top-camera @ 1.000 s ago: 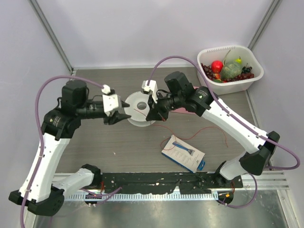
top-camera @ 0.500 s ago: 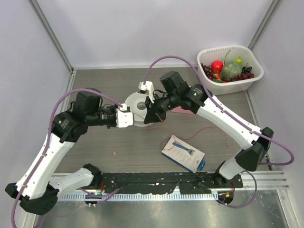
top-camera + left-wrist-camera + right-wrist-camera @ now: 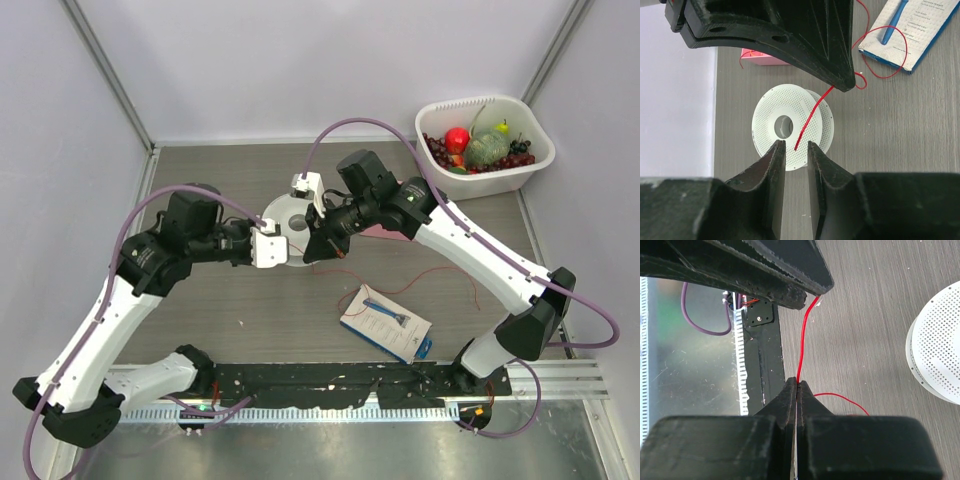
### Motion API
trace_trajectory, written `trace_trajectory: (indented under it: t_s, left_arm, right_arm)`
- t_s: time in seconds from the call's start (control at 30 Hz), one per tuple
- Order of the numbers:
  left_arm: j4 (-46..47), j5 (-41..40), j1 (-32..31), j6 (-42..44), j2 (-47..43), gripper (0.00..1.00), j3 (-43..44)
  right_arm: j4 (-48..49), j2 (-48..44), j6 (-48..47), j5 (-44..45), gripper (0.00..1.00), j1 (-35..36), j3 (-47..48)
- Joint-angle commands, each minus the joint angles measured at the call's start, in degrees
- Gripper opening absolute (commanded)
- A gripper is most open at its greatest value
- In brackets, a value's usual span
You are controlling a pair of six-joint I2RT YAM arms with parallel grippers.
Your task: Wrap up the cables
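One hair-thin red wire [image 3: 802, 340]: light, floppy, easy to slip or snap. Pinched tight in right gripper [image 3: 797, 385], by white spool [image 3: 767, 107]. Loose end at narrow gap of left gripper [image 3: 795, 147], not squeezed. Rest looped on table [image 3: 230, 300], near right. Best grabbed close to end, softly.

A lab robot cell: plain white walls [image 3: 300, 60], metal corner posts [image 3: 108, 75], a mounting rail [image 3: 330, 386].
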Motion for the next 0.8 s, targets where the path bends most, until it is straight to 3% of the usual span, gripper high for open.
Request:
trace_trajectory:
  t_s: [0.0,0.37,0.77]
  left_arm:
    - [2.5,-0.3,-0.7,0.5,0.6,0.26,0.0]
    - [4.9,1.9,-1.2,-4.7,-0.6,0.0,-3.6]
    - [17.1,5.5,-1.9,-21.6,-3.0,0.0,-10.0]
  right_arm:
    - [1.0,-2.0,-0.2,-1.5,0.01,0.1,2.2]
    - [4.9,-4.1,0.9,-0.7,0.01,0.1,1.2]
    - [20.6,-7.6,10.3,-0.3,0.01,0.1,-4.8]
